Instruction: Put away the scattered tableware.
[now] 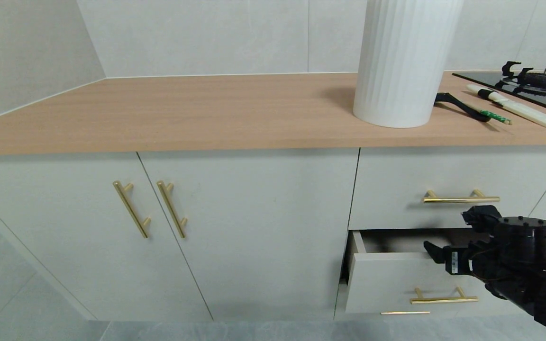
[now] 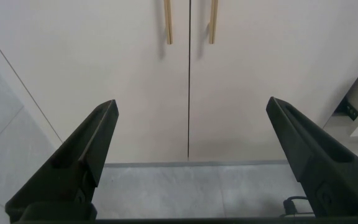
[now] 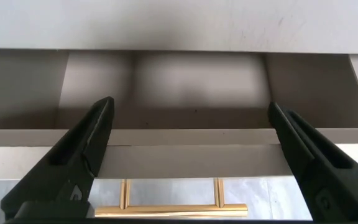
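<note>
On the wooden countertop, at the right, lie a black-handled utensil, a thin green-patterned stick and a long white knife-like piece. Below them a lower drawer stands pulled out. My right gripper hangs open just above the drawer's front panel, holding nothing. In the right wrist view the right gripper faces into the drawer's cavity, with the front panel's top edge under it. My left gripper is open and bare, low in front of the double cabinet doors.
A tall white ribbed container stands on the counter beside the utensils. A black gas hob sits at the far right. The shut upper drawer has a gold handle; the open drawer's gold handle sticks out. Grey tiled floor lies below.
</note>
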Motion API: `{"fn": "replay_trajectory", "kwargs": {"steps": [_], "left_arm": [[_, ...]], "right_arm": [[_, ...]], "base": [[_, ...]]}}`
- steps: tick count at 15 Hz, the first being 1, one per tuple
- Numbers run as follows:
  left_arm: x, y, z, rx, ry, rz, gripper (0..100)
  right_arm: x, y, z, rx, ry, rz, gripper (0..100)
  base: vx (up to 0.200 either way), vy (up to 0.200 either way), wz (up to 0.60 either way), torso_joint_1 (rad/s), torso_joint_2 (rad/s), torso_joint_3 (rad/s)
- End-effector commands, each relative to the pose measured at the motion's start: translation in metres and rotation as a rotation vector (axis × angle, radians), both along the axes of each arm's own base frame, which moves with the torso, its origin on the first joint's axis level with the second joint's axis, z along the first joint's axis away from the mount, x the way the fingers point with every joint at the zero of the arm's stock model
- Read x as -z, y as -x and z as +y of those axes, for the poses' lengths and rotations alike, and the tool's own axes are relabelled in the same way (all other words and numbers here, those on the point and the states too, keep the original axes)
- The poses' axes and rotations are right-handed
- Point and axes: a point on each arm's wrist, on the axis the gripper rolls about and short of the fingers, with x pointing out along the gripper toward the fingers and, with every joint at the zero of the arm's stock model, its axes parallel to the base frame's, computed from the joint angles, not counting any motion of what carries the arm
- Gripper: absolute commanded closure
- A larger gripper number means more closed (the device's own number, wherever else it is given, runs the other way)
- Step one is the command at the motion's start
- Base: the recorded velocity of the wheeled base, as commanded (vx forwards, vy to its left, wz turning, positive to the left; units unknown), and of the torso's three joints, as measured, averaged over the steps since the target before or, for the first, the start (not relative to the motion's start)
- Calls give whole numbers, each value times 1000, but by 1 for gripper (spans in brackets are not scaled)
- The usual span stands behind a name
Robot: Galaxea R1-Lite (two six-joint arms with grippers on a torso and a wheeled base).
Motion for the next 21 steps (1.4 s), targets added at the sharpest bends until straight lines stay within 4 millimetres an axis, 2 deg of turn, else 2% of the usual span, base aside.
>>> {"fn": "replay_trajectory", "kwargs": {"steps": [1, 6, 10, 12, 14, 15, 21], "left_arm": [[0, 0, 0, 0, 0, 1, 0], [0, 0, 0, 0, 0, 1, 0], [0, 0, 0, 0, 0, 0, 0], [0, 0, 0, 0, 0, 0, 0], [0, 0, 0, 0, 0, 1, 0], [0, 0, 0, 0, 0, 0, 0], [0, 0, 0, 0, 0, 0, 0]], "right_arm": [[-3, 3, 0, -1, 3, 6, 0], [-22, 19, -2, -27, 2, 82, 0], [-49, 51, 6, -142, 18, 197, 0], [-70, 82, 18, -254, 57, 346, 0], [-87, 99, 20, -289, 81, 432, 0], [-93, 102, 19, -288, 82, 434, 0], [-98, 99, 20, -278, 67, 377, 0]], "base": [[0, 0, 0, 0, 0, 0], [0, 0, 0, 0, 0, 0], [0, 0, 0, 0, 0, 0], [0, 0, 0, 0, 0, 0], [0, 0, 0, 0, 0, 0], [0, 0, 0, 0, 0, 0], [0, 0, 0, 0, 0, 0]]}}
